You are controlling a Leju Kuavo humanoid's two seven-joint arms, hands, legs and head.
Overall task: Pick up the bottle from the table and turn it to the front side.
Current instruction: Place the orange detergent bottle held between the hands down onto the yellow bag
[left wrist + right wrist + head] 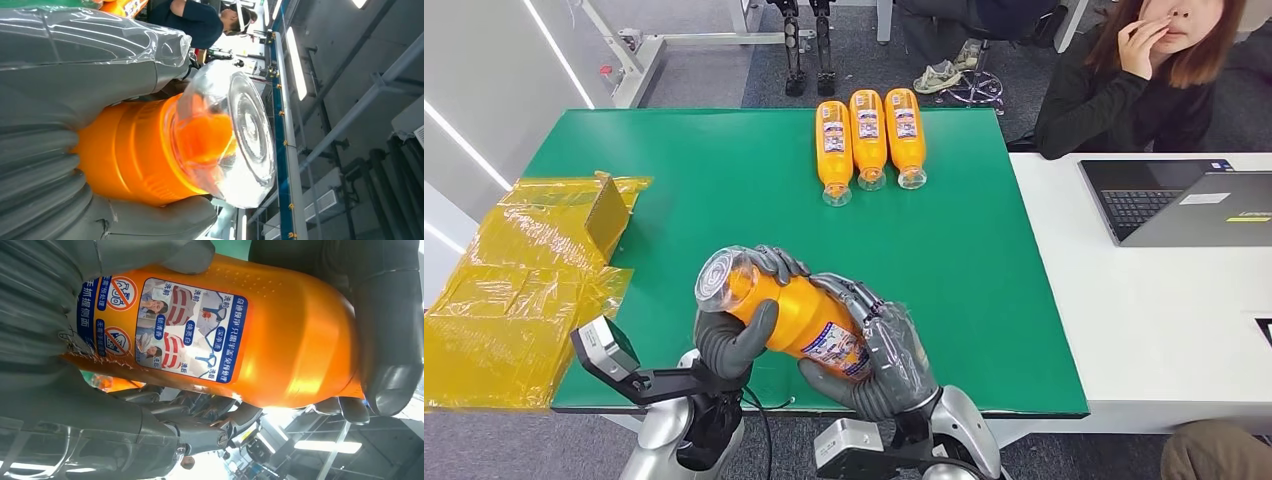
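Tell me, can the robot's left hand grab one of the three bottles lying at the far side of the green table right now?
Probably not. The left hand is busy gripping the clear-capped end of the orange bottle together with the right hand. The three bottles lie uncovered, but far across the green table.

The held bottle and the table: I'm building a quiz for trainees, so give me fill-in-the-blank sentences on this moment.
1. The orange bottle is held by ____ hands, the left hand near its clear cap and the right hand at its label.
2. At the far edge of the green table lie ____ more bottles.
3. On the white desk sits an open ____.

Missing: both; three; laptop
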